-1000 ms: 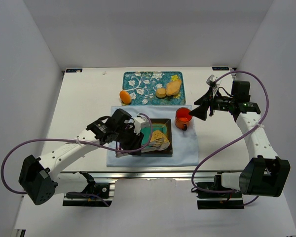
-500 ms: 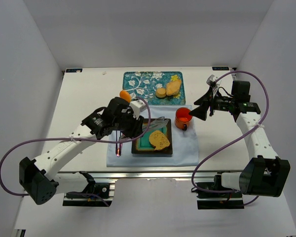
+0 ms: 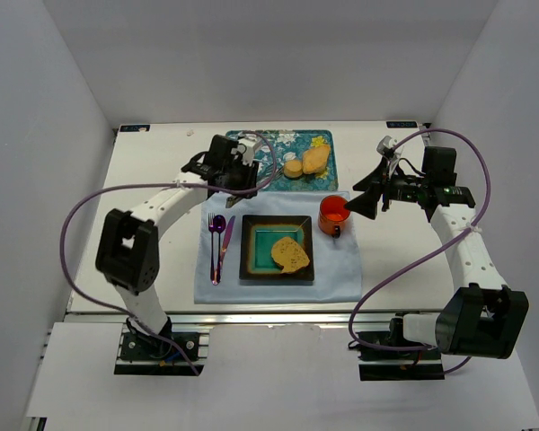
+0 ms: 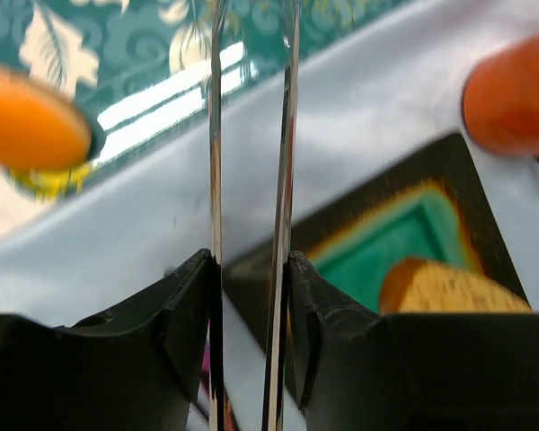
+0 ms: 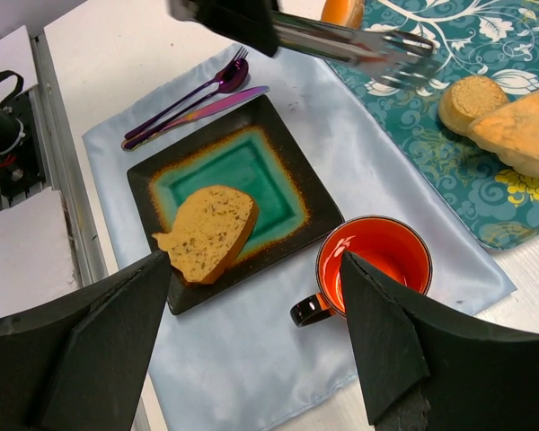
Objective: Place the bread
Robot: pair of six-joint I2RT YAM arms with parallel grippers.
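A slice of bread [image 3: 290,255] [image 5: 211,229] [image 4: 449,287] lies flat on the green square plate [image 3: 251,269] [image 5: 153,189], nothing touching it. My left gripper [image 3: 229,166] [image 4: 251,260] is shut on metal tongs [image 4: 283,135] [image 5: 359,40]. It hangs high near the patterned tray's [image 3: 260,148] left end, well away from the plate. The tong tips hold nothing. My right gripper [image 3: 364,202] [image 5: 256,260] stands open above the orange mug [image 3: 333,214] [image 5: 377,256], holding nothing.
Two more pieces of bread [image 3: 305,162] [image 5: 521,130] sit on the tray. An orange [image 4: 31,117] lies at its left edge. A purple fork and knife [image 3: 218,247] [image 5: 189,103] lie left of the plate on the pale blue cloth [image 3: 341,278].
The left gripper left the bread slice on the plate and swung straight back to the tray with the tongs. The right arm has not moved.
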